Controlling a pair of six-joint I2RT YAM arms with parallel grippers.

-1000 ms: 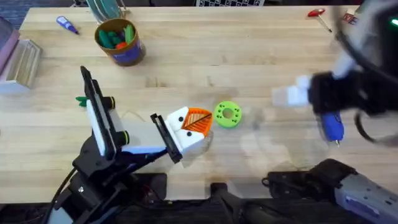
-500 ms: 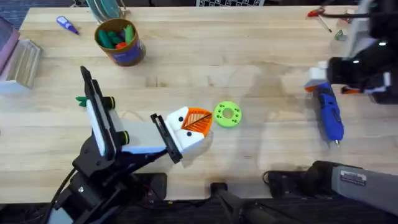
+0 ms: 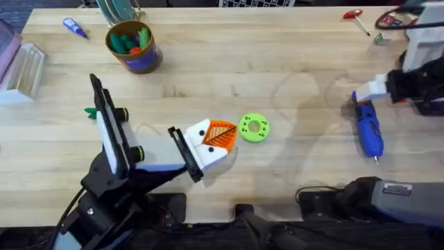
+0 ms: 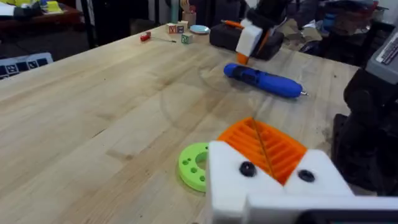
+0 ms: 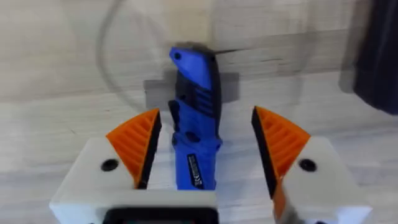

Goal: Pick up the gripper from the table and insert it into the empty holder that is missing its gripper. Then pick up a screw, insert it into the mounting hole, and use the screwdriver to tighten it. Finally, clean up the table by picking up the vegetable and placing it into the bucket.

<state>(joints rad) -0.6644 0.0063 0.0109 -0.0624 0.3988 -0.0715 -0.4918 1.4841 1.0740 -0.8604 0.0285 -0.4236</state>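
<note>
The blue screwdriver lies flat on the table at the right, its bit pointing toward the front edge. My right gripper hovers over its rear end. In the right wrist view the right gripper is open, its orange fingers on either side of the screwdriver without touching it. My left gripper is shut near the table's middle front, nothing between its orange fingers. A small green vegetable peeks out beside the left arm. The bucket stands at the back left. The loose gripper, the empty holder and the screw are out of view.
A flat green disc with holes lies just right of the left gripper. The bucket holds green and orange toys. A blue pen-like tool and a clear box sit at the far left, and a red-handled tool at the far right.
My right arm has swung right and back, away from the table's middle. The screwdriver still lies where it was. The left arm has not moved.
</note>
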